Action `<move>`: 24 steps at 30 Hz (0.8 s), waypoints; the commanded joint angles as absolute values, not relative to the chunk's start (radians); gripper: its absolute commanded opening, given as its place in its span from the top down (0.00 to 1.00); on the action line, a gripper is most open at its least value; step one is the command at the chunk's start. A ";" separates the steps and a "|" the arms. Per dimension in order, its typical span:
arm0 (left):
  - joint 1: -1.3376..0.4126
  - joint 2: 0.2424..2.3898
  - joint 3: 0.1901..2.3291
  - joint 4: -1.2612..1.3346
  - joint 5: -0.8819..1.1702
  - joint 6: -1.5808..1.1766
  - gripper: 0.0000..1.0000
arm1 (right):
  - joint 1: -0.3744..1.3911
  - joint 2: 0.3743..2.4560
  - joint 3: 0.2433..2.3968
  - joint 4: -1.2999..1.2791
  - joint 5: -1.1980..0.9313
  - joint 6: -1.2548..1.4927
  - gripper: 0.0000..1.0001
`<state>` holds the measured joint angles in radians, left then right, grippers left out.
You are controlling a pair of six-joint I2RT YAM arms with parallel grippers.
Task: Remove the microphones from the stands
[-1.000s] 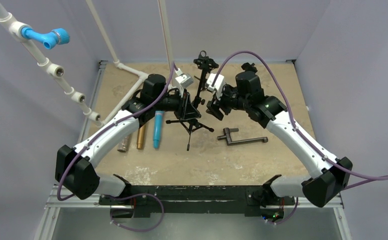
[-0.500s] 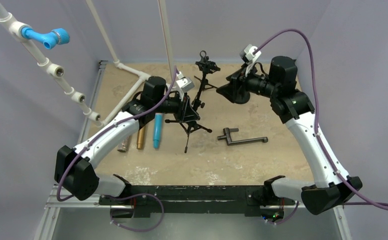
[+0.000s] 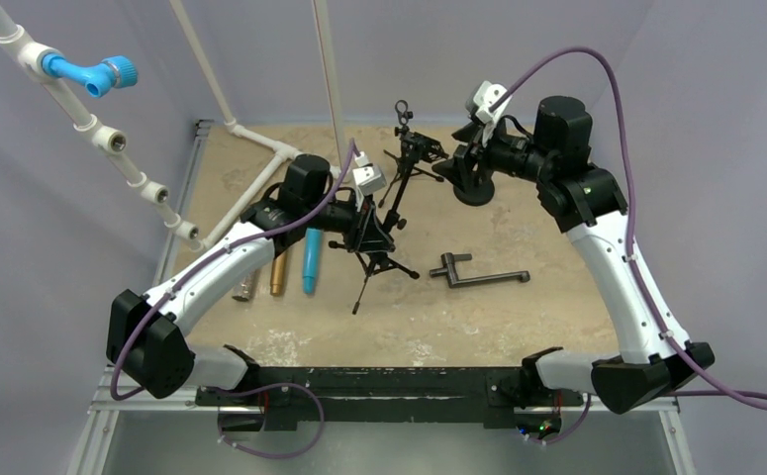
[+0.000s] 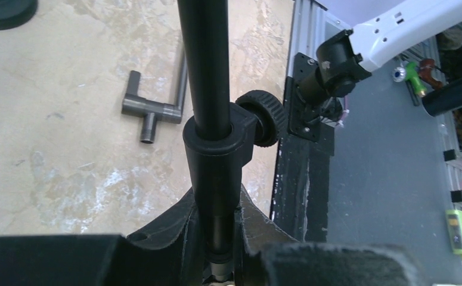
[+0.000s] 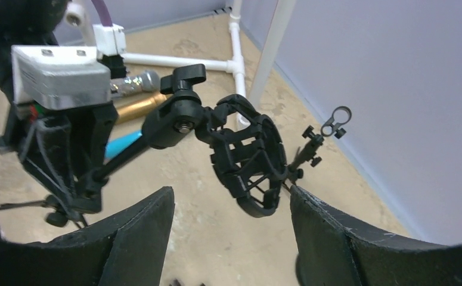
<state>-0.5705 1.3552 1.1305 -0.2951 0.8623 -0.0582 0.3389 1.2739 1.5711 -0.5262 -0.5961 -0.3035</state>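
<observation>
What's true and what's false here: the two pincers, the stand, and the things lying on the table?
1. The left pincer is shut on the stand. True.
2. The right pincer grips the shock mount. False: it is open, and the mount sits apart from its fingers.
3. A blue microphone lies beside a gold microphone. True.
4. In the top view, the dark pipe piece lies left of the stand. False: it lies to the right.

Top edge cuts stand pole (image 4: 207, 59); gold cylinder (image 5: 139, 106) partly hidden behind clamp (image 5: 171, 124).
</observation>
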 commanded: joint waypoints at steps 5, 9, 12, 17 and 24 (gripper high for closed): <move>-0.581 1.332 1.168 -0.268 1.015 -0.024 1.00 | 0.343 1.284 1.624 -0.592 -0.578 -0.548 0.31; -0.590 1.339 1.175 -0.287 1.039 -0.017 1.00 | 0.362 1.307 1.619 -0.581 -0.581 -0.582 0.32; -0.598 1.344 1.182 -0.309 1.042 -0.004 1.00 | 0.371 1.326 1.618 -0.571 -0.605 -0.597 0.35; -0.600 1.344 1.186 -0.310 1.009 -0.009 1.00 | 0.438 1.341 1.608 -0.640 -0.628 -0.685 0.56; -0.599 1.343 1.184 -0.269 0.811 -0.058 1.00 | 0.516 1.293 1.489 -0.684 -0.600 -0.741 0.80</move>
